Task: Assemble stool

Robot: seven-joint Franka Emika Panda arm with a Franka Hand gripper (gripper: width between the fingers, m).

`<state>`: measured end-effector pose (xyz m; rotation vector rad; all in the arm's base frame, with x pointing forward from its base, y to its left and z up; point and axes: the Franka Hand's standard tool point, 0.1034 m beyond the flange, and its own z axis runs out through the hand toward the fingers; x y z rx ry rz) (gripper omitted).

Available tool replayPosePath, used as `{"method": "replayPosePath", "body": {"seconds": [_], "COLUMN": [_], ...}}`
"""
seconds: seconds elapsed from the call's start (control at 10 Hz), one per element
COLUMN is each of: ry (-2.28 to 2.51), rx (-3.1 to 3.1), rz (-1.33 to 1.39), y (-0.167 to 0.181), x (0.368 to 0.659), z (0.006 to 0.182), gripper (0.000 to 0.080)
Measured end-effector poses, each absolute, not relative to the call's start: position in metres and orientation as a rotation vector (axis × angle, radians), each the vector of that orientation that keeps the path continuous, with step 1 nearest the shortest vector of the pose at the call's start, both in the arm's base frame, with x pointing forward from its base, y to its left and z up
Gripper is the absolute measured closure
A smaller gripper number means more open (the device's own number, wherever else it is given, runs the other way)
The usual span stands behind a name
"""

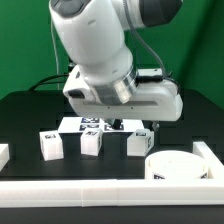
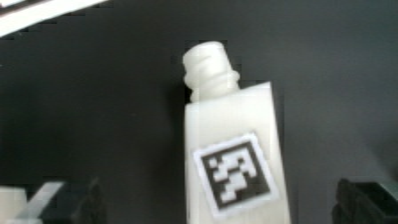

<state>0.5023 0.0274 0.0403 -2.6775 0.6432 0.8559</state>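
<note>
White plastic parts lie on the black counter (image 1: 25, 115), and my pincer (image 2: 210, 203) hangs spread wide above them, pinching nothing. In the exterior view three legs stand in a row in front of the marker board (image 1: 95, 125): the left leg (image 1: 50, 143), the middle leg (image 1: 92, 141) and the right leg (image 1: 137, 141), each apart from its neighbours and each showing a black-and-white tag. My hand hangs low over the right leg, and my hand hides only a little of the board behind it. The seat (image 1: 180, 165), a thick round disc, rests on the counter at the exterior view's right, nearer the camera than the legs and close to the white rail (image 1: 60, 190) that runs along the front edge. From the wrist view a leg (image 2: 228, 130) lies lengthwise between my two fingertips (image 2: 50, 203), touched by neither; dark counter shows on both sides of it. Its threaded peg (image 2: 210, 65) points away from my fingertips, and a square tag (image 2: 237, 175) sits on its upper face. The wrist view alone does not tell me which of the three it is.
</note>
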Motion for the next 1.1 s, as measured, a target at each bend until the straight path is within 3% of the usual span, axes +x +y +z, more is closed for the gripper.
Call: {"method": "replayPosePath", "body": {"seconds": [0.6,0.7,1.1], "ry": [0.500,0.496,0.476], "rx": [-2.421,-2.437,-2.452], "rz": [1.352,1.326,1.307], "y": [0.027,0.029,0.034], "x": [0.499,0.509,0.509], "z": [0.031,0.022,0.016], "gripper": [0.0151,0.0151,0.0151]}}
